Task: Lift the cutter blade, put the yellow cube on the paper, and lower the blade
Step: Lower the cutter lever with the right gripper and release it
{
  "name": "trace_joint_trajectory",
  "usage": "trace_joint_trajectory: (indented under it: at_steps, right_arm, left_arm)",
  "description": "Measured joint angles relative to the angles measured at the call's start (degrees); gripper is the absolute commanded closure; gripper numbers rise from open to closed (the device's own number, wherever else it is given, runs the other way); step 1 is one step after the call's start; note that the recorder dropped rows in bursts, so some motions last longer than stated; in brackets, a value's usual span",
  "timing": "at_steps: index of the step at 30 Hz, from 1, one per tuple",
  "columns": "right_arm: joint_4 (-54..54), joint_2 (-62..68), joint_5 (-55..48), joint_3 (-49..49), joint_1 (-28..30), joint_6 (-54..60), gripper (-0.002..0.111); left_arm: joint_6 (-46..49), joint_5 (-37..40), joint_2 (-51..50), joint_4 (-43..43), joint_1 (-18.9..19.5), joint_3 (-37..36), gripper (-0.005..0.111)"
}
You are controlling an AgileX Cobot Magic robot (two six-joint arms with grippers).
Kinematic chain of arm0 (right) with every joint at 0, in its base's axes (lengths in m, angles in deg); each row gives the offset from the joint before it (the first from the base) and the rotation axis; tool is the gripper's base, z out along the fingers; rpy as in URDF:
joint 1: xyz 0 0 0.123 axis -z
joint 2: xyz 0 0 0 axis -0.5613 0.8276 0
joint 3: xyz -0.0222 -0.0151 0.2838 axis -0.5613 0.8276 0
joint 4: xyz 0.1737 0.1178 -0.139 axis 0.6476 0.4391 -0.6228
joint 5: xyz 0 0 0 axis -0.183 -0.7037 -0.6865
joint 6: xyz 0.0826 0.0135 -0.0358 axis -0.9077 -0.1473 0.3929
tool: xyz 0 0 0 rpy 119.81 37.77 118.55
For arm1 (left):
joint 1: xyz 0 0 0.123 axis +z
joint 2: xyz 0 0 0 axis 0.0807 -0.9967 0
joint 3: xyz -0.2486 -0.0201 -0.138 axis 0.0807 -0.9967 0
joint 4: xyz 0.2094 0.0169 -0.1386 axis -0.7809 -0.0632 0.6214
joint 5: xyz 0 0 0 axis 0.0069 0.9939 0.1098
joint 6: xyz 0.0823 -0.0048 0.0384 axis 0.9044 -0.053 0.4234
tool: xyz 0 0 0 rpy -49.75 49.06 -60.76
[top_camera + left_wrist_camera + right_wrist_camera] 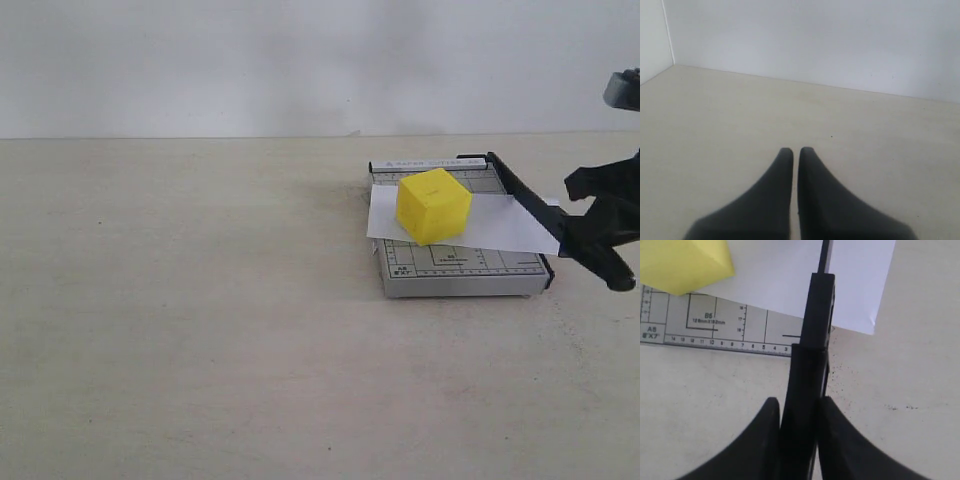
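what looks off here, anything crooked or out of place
The paper lies skewed across the base, not square to its ruled lines, with one corner poking out past the blade. The cube on it is turned at an angle too. Nothing looks spilled or damaged.

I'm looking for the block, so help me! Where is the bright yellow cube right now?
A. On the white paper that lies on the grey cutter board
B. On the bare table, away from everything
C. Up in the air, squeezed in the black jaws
A: the bright yellow solid cube rests on the white sheet of paper, which lies across the small grey paper trimmer; nothing grips the cube.
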Motion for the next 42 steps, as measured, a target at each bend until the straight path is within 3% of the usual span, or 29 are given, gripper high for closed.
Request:
trace_joint_trajectory:
  at_steps: [17,39,42]
  right_arm:
    - [3.43,-0.32,13.10,9.70,-2.56,5.31,0.108]
    - [4.61,3.85,13.83,10.07,-2.65,5.62,0.108]
    - [4.71,3.85,13.83,10.07,-2.65,5.62,0.103]
  left_arm:
    - [0.00,0.00,0.00,0.00,0.00,0.00,0.102]
    - [0.00,-0.08,0.00,0.00,0.00,0.00,0.102]
    - [0.00,-0.08,0.00,0.00,0.00,0.00,0.102]
